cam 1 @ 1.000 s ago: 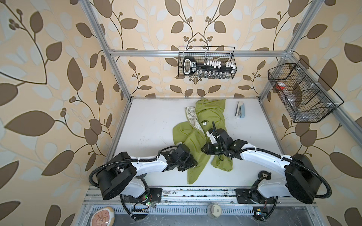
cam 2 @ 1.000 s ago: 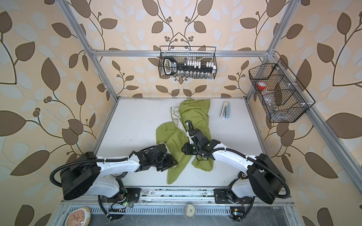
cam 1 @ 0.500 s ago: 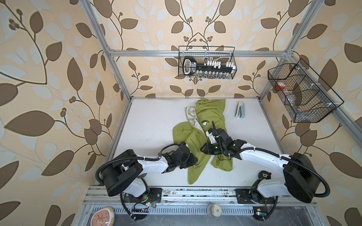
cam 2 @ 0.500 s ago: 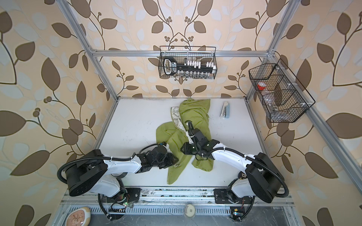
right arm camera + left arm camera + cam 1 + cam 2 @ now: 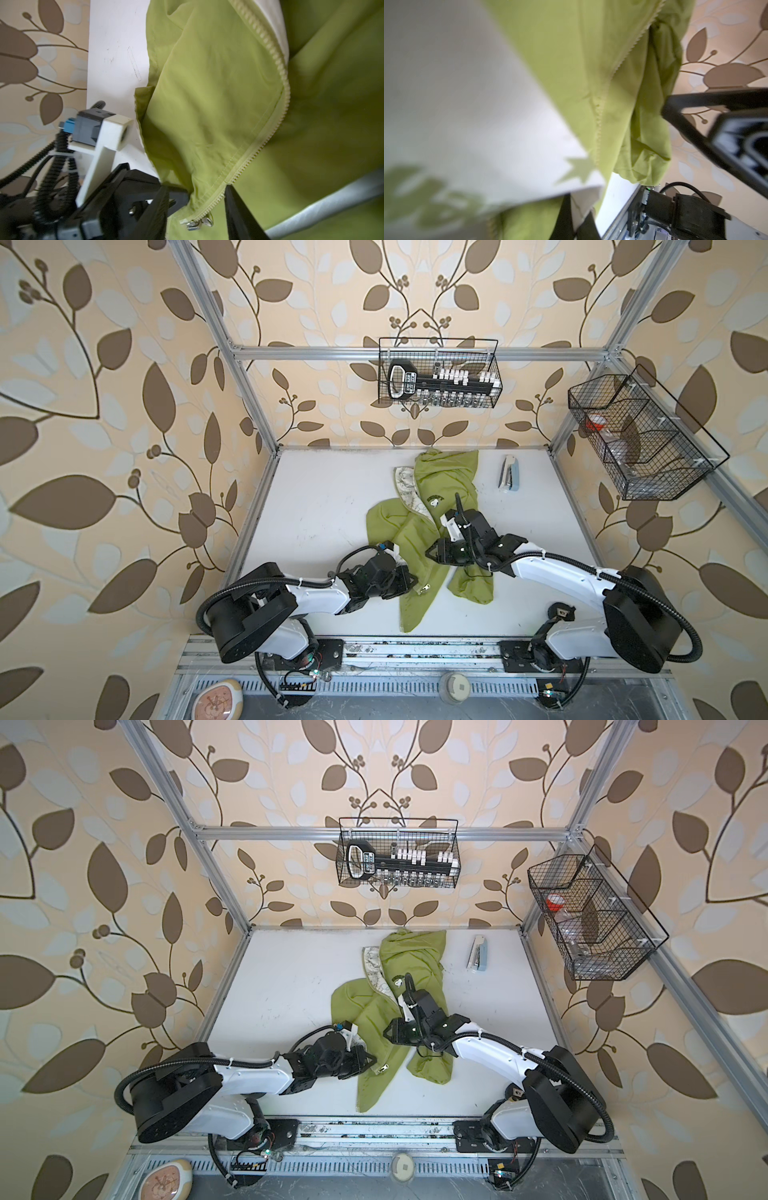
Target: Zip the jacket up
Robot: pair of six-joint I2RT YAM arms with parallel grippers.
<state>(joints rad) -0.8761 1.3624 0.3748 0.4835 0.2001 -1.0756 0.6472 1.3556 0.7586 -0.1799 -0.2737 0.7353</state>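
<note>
Jacket lies mid-counter, hood end far, hem near. Cream lining shows where the front falls open at the far end. The slider sits low at the near hem, so I judge the zip barely started.

My left hand is pinched together on the hem fabric just left of the slider. My right hand has its fingers apart, straddling the zip tape just far of the slider and gripping nothing.

Handling, my read:
- Thin, light and soft cloth. It will bunch and slide on the counter rather than resist a pull.
- With no stiffness in the cloth, the teeth only run straight if the tape is under tension.
- The metal pull tab is small and likely slippery, so there is little margin for the pinch.

Where to hold: left stays on the hem as anchor, and right closes on the pull tab, not the cloth. Then draw toward the far end along the teeth.

Risk: loose lining beside the teeth could jam in the slider.
</note>
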